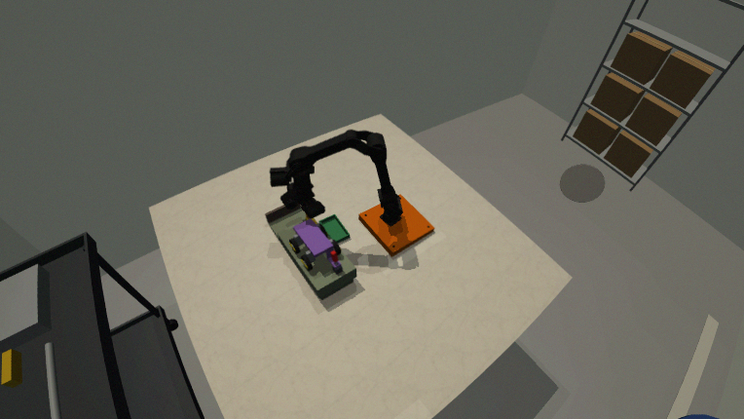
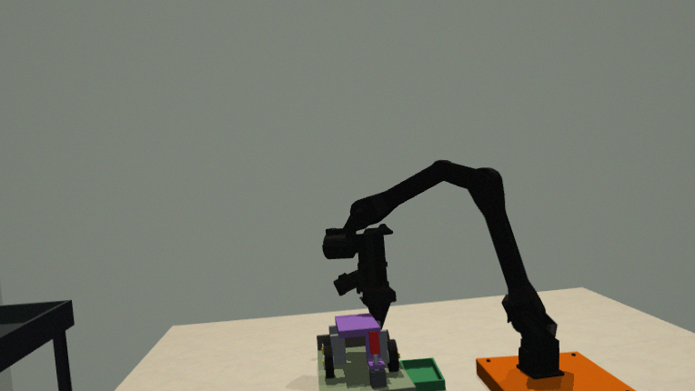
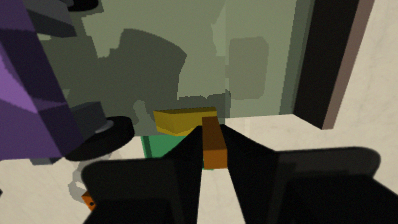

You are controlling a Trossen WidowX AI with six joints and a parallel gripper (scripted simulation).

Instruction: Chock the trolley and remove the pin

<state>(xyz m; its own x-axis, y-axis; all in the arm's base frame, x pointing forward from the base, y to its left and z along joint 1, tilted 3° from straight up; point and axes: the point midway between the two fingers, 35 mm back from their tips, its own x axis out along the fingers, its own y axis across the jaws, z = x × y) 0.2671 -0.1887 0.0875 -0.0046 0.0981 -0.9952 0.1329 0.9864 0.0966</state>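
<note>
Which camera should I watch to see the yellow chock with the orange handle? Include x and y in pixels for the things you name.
The wrist view: the yellow chock (image 1: 311,218) (image 3: 182,121) and its orange handle, gripped, show large there. Top shows only a yellow sliver beside the gripper; exterior shows none of it.

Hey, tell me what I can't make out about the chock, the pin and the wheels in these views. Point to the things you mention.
- Yellow chock (image 3: 176,121): exterior view, hidden behind the trolley (image 1: 314,238) (image 2: 357,325) (image 3: 25,100).
- Stop pin (image 1: 334,255) (image 2: 374,343): wrist view, cut off by the frame edge.
- Far downhill wheel (image 3: 84,4): wrist view, cut off by the top edge.
- Chock's underside: wrist view, hidden by its own top.
</note>
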